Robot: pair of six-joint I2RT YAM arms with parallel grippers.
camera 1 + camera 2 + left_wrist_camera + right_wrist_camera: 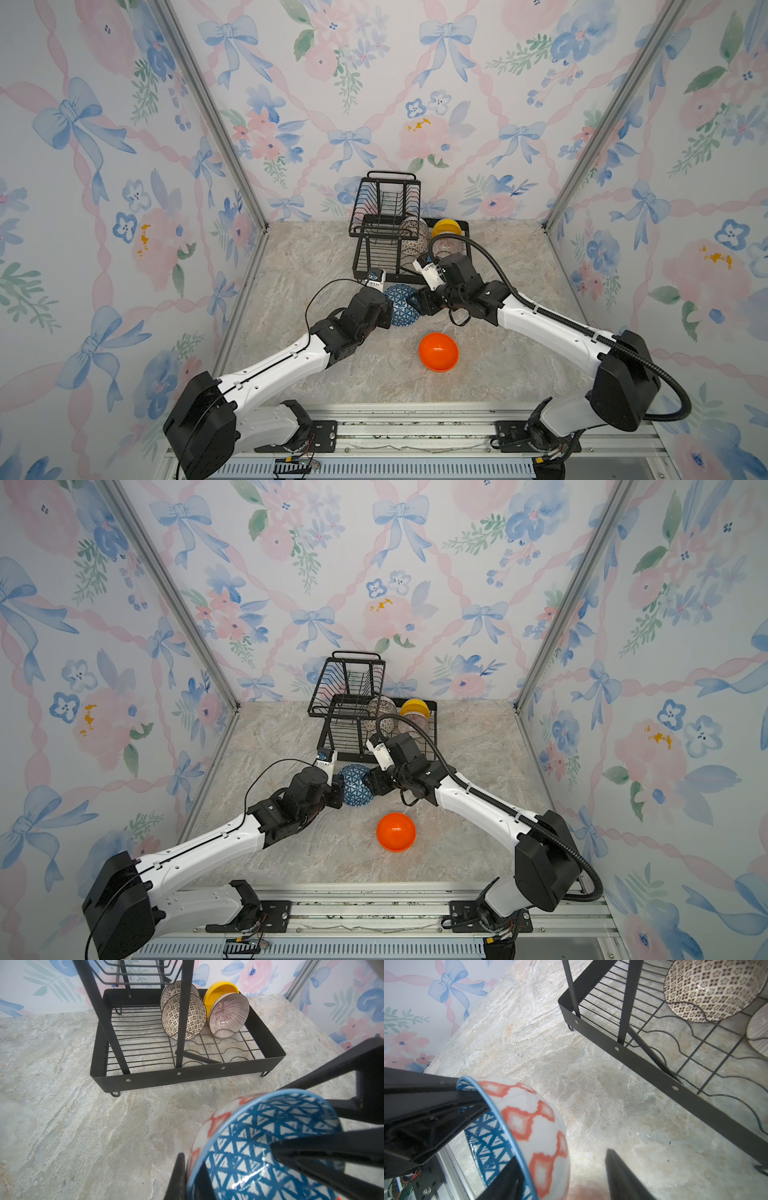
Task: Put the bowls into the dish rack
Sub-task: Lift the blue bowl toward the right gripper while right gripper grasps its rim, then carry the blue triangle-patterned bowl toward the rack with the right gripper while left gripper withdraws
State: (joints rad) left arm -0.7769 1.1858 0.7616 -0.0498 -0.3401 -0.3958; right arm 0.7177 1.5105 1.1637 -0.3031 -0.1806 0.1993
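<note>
Six bowls in all. Four stand on edge in the dish rack [187, 1077], a black metal frame with flat sheet walls dotted with rivets, a wire-grid floor with wavy holding wires, small wire loop feet and a raised basket tier [384, 203] on straight posts. These four are two white patterned bowls [195, 1018] with fine dark-brown motifs, one behind the other, a striped bowl [228, 1014] with thin pinkish lines radiating from its centre, and behind that a plain yellow bowl [218, 989].

The fifth, a glossy blue bowl [249, 1142], is held tilted above the marbled grey-beige surface [332, 365], just in front of the rack. Its inside is blue with white triangles, its outside white with an orange-red diamond lattice, and its rim pale blue. The left end effector [190, 1172] is clamped on its rim, one finger inside and one outside. The right end effector [562, 1154] straddles the opposite wall with its jaws apart. The outer finger stands clear of the bowl, and whether the inner one touches it is hard to tell.

The sixth, a smooth plain orange bowl [438, 351], sits alone on the surface nearer the arm bases.
</note>
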